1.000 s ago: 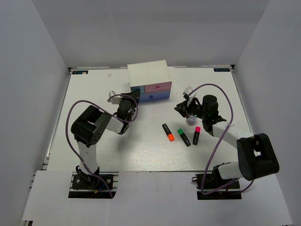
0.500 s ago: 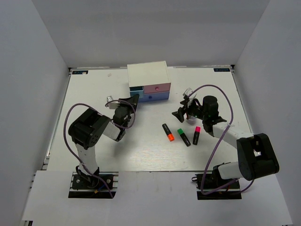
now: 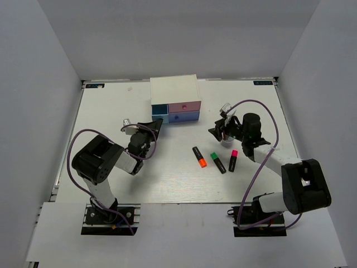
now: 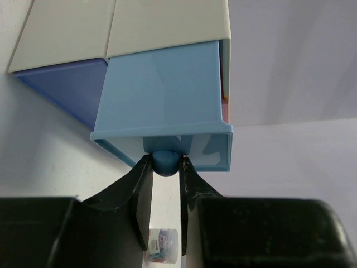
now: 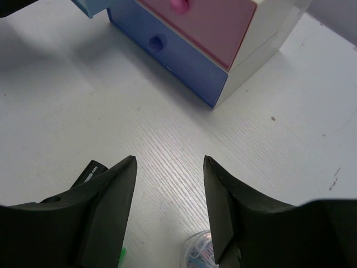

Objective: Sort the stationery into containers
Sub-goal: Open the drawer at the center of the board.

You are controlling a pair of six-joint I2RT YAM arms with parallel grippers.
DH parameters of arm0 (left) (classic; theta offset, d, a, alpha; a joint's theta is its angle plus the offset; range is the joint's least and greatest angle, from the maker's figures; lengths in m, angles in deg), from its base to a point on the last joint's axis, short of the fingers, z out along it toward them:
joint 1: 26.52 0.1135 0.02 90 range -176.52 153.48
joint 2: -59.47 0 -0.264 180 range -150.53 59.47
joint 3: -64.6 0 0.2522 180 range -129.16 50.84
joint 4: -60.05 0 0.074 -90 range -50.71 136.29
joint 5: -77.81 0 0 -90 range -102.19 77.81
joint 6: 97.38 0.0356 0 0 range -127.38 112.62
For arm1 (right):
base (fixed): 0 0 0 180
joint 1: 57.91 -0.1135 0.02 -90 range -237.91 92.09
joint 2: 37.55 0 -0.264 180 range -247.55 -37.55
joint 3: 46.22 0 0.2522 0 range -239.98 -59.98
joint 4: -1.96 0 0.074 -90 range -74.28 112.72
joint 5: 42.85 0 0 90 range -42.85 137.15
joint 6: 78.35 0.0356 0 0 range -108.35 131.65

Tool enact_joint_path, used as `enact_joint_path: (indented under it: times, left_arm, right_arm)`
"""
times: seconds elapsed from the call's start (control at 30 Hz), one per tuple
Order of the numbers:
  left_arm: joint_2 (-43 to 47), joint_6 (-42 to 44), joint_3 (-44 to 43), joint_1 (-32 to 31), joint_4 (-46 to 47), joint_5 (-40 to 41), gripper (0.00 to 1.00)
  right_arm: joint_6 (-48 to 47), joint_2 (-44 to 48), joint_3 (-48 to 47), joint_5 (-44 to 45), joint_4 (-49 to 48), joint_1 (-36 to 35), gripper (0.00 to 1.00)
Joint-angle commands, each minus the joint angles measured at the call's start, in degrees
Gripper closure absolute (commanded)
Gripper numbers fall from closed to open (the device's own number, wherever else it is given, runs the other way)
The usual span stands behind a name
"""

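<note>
Left fingers (image 4: 136, 192) pinch the knob (image 4: 165, 162) of the light-blue drawer (image 4: 164, 95), which stands partly out. Right fingers (image 5: 109, 201) hang wide above the surface (image 5: 83, 111).

Drawer chest (image 3: 174, 89) at the table's (image 3: 111, 111) back, three markers (image 3: 218, 162) abreast nearer, right of centre.

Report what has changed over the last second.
The left gripper, shut on the knob of the light blue drawer, has drawn back toward its base, pulling that drawer out of the white chest. The right gripper shifted only slightly and is open and empty. The orange marker, green marker and pink marker lie where they were.
</note>
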Motion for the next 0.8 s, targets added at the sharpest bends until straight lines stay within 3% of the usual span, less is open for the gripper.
enact_joint_path:
  times: [0.0, 0.27, 0.43, 0.67, 0.77]
  left_arm:
    - [3.4, 0.6, 2.5, -0.2, -1.5, -2.5, 1.0]
    - [7.8, 0.6, 5.7, -0.2, -5.7, -3.5, 1.0]
    - [9.2, 0.6, 5.7, -0.2, -7.9, -5.3, 1.0]
    - [10.3, 0.6, 6.5, -0.2, -11.9, -7.7, 1.0]
    - [11.5, 0.6, 7.1, -0.2, -12.4, -7.7, 0.87]
  right_arm:
    - [0.1, 1.3, -2.0, 0.6, -0.9, 0.7, 0.44]
    - [0.5, 1.2, -2.6, 0.8, 0.3, 1.5, 0.44]
    - [0.4, 1.2, -2.8, 1.6, 0.7, 1.9, 0.33]
    - [-0.1, 1.1, -3.5, 2.5, 1.7, 2.2, 0.28]
    - [-0.5, 1.0, -3.7, 3.3, 2.4, 2.5, 0.19]
